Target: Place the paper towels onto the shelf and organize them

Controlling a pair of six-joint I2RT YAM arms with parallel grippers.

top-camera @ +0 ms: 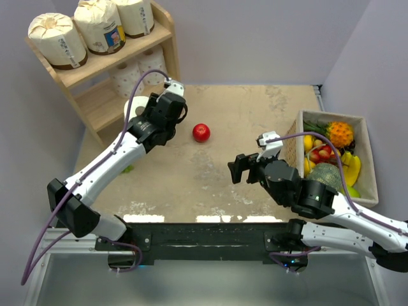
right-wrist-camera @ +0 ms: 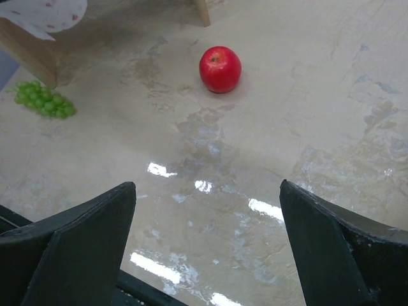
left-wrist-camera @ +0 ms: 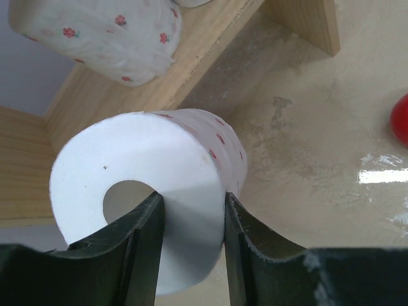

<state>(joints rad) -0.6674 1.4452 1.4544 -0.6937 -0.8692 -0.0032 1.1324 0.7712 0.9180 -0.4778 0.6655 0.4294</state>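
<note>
Beige tabletop [top-camera: 255,115], plain grey walls behind. Last bare paper towel roll [left-wrist-camera: 146,166] is in the left gripper [left-wrist-camera: 191,210], held end-on just in front of the shelf [top-camera: 95,102] at its bottom tier. Jaws are clamped across the roll wall: one finger looks seated in the hollow core, the other on the outer wrap. It clears the table. My read on handling: light, soft, crushes and dents easily, outer sheet can slip or unwind. The core-plus-wall pinch is the right hold, so keep the squeeze light and set it down on its flat end so it doesn't roll. Two more bare rolls [top-camera: 139,69] sit on the bottom tier, three wrapped rolls [top-camera: 99,25] in a row on the top tier, so five look shelved and this one likely goes on the lowest board. Right gripper [right-wrist-camera: 207,188] hangs spread wide and empty over the bare table. Red apple [top-camera: 201,132] lies just right of the left arm, green grapes [right-wrist-camera: 41,102] by the shelf foot, fruit box [top-camera: 371,172] at far right.
</note>
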